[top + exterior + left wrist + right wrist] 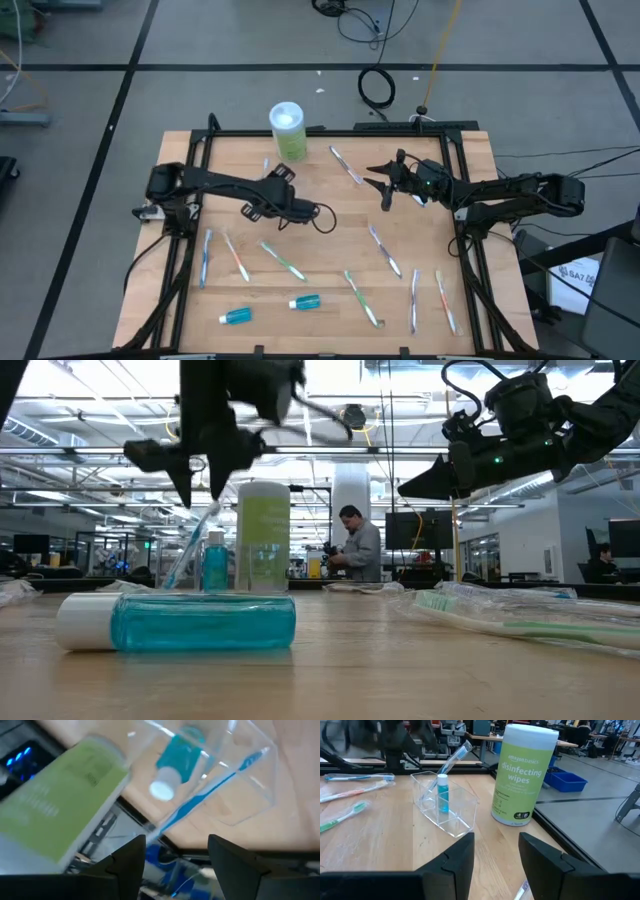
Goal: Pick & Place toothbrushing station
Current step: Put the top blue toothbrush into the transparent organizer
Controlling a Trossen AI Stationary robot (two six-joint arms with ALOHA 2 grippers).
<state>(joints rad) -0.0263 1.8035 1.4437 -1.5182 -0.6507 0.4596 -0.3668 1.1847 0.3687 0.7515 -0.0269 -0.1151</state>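
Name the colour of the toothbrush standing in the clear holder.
Blue: the toothbrush in the clear holder shows best in the right wrist view.

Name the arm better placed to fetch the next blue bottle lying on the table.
Left, probably. The left gripper, jaws open and empty, hovers nearer the blue bottle than the right gripper, which sits farther off.

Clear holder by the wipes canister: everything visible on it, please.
The clear holder is a small transparent box, plastic by the look, with an open top and inner dividers. It stands upright on the wooden table beside the green wipes canister, apart from it. Inside, a blue bottle stands cap up and a blue toothbrush leans out, bristles up. No pincer touches it.
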